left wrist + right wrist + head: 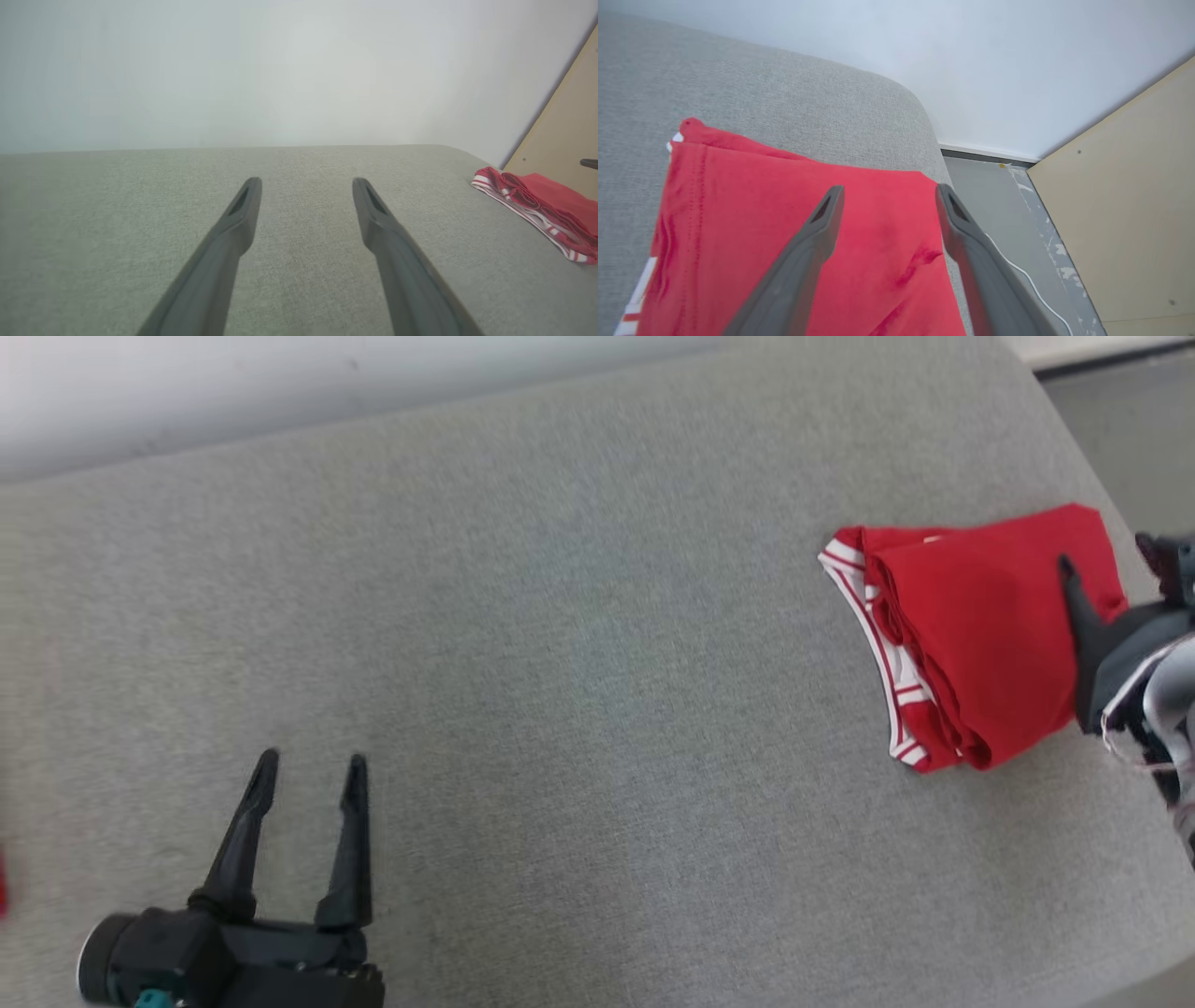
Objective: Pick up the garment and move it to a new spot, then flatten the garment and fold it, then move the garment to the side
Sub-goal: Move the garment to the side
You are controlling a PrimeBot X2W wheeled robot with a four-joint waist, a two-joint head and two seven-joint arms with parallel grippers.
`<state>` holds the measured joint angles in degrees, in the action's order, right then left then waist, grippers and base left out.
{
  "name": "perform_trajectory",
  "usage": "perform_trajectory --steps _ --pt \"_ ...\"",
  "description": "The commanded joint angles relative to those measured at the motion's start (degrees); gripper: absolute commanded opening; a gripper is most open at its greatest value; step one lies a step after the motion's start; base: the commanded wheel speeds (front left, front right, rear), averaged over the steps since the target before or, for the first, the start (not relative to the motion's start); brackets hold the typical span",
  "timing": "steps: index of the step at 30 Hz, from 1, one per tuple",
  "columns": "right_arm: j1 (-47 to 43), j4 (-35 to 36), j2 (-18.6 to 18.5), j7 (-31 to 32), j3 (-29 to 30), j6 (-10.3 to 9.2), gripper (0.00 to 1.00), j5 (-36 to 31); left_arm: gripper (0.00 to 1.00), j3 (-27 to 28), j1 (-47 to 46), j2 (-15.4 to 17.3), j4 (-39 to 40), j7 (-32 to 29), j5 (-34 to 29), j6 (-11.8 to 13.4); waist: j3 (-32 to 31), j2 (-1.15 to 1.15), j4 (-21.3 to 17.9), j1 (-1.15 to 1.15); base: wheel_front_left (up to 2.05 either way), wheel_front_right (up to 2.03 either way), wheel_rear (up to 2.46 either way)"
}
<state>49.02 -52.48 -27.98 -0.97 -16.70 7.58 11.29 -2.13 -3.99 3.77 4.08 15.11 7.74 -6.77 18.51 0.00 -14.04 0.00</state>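
The garment [980, 635] is red with white-striped trim and lies folded in a compact stack near the right end of the grey padded surface [560, 663]. It also appears as the red garment [551, 205] far right in the left wrist view. My right gripper [1103, 553] hovers over the stack's far right edge, open, and the garment [784, 242] lies under its spread fingers [817, 233] with nothing held between them. A small crease marks the cloth there. My left gripper [312, 761] rests open and empty over bare fabric at the lower left, as the left gripper [307, 183] shows.
The surface's rounded right edge [924, 135] drops to a grey floor [994, 205] with a white cable [1031, 280]. A beige panel [1125, 210] stands beyond it, a pale wall [280, 70] behind. A red sliver [2, 882] shows at the left edge.
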Motion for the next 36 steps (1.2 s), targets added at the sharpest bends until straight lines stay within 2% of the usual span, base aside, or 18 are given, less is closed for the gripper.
perform_trajectory --steps 1,7,11,15,21,29,36 --pt "-2.4 1.2 -0.1 -1.9 0.7 -0.14 1.00 0.9 1.00 1.0 1.5 -0.3 -0.9 0.0 1.0 0.4 -4.8 0.00 3.1 0.00 0.00 0.00 0.00" --pt "-12.4 9.2 1.9 -8.7 4.6 -0.14 1.00 3.9 1.00 3.3 5.3 -0.7 -4.1 0.0 1.5 1.4 -11.8 0.00 7.5 0.00 0.00 0.00 0.00" --pt "-17.6 14.6 3.1 -9.9 6.6 -0.14 1.00 5.0 1.00 4.7 7.0 -0.8 -5.0 0.0 1.8 2.1 -14.4 0.00 9.2 0.00 0.00 0.00 0.00" --pt "-25.4 22.9 7.3 -11.3 9.4 -0.14 1.00 3.4 1.00 5.5 8.7 -0.8 -7.1 0.0 1.9 1.9 -17.2 0.00 11.3 0.00 0.00 0.00 0.00" --pt "-35.7 33.3 13.0 -10.6 10.4 -0.14 1.00 0.5 1.00 6.1 9.2 -0.9 -10.7 0.0 1.6 1.4 -19.2 0.00 13.6 0.00 0.00 0.00 0.00" --pt "-45.8 37.6 20.1 -9.7 18.1 -0.14 1.00 -2.5 1.00 5.8 8.7 -0.9 -13.3 0.0 2.3 1.2 -20.9 0.00 15.2 0.00 0.00 0.00 0.00" --pt "-51.7 39.5 23.6 -8.8 22.3 -0.14 1.00 -3.8 1.00 5.4 10.2 -0.9 -14.3 0.0 2.6 1.0 -21.8 0.00 15.0 0.00 0.00 0.00 0.00"
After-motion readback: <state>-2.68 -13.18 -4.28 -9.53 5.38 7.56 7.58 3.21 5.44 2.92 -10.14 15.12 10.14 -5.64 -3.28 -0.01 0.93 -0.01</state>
